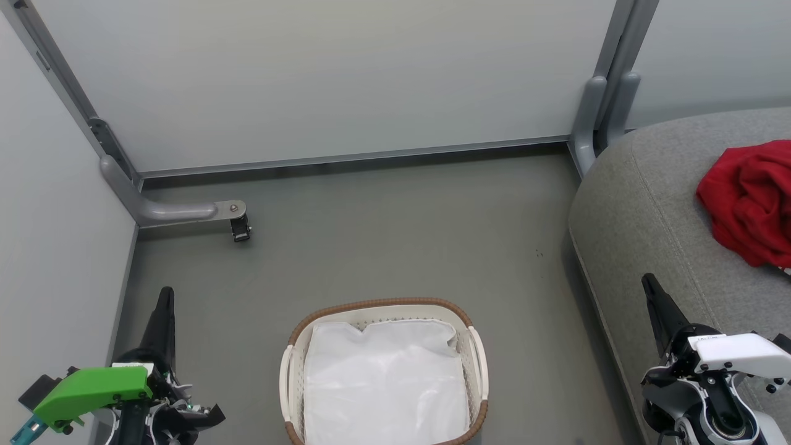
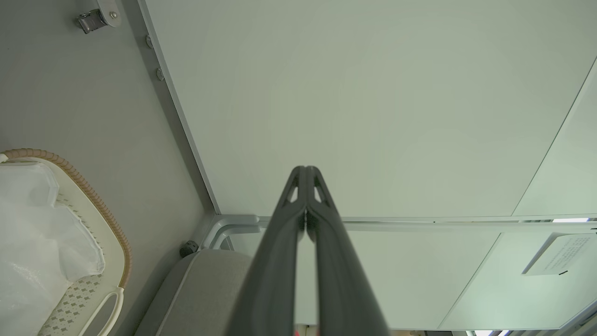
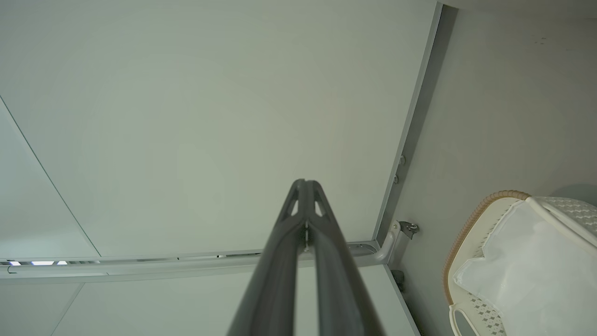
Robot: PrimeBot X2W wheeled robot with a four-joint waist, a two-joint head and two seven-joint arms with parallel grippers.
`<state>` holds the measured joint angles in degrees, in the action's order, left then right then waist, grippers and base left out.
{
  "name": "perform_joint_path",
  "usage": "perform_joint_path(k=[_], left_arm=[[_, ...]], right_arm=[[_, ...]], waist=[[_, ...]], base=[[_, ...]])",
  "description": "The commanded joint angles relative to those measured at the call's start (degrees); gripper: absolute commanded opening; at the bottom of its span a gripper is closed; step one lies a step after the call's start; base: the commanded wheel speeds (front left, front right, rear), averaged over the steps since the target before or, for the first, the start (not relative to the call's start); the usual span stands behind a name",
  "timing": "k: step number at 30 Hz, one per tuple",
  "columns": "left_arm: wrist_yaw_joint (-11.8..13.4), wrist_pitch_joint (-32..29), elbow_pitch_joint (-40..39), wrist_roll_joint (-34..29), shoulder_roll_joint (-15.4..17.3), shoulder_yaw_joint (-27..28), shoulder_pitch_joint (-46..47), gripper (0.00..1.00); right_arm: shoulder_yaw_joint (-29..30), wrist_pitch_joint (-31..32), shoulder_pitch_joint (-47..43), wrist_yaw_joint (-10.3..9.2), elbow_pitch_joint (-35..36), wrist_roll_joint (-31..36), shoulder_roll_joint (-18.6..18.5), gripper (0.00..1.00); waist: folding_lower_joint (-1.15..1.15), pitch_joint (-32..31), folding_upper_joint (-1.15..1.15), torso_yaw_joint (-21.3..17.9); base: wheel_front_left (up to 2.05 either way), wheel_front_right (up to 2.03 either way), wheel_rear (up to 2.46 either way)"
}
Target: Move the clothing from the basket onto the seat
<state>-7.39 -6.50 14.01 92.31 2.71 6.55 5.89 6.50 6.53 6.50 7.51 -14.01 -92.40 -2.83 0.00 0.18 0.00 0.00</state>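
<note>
On the seat (image 1: pixel 642 204) lies clothing (image 1: pixel 751 198), perhaps bunched; wrist views show left pincer (image 2: pixel 305 170), right pincer (image 3: pixel 305 183) clenched

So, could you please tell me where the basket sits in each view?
Head view: the basket at bottom centre.
Left wrist view: the basket at the lower left edge.
Right wrist view: the basket in the lower right corner.
Shared landmark: the small caster on the grey partition foot.

No legible text or labels
</note>
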Motion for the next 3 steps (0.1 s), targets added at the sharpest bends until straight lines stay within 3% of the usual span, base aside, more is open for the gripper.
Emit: perform_joint_path(k=[1,3], left_arm=[[-0.26,-0.25,-0.07,0.2,0.31,0.11,0.58,0.0],[-0.26,-0.25,-0.07,0.2,0.31,0.11,0.58,0.0]], right_arm=[[0.16,0.16,-0.62,-0.04,0.17,-0.06,-0.22,0.0],[0.16,0.17,-0.62,-0.04,0.17,-0.06,-0.22,0.0]], waist=[[0.0,0.0,0.0,0.0],[0.0,0.0,0.0,0.0]], base=[[0.0,0.0,0.0],[0.0,0.0,0.0]])
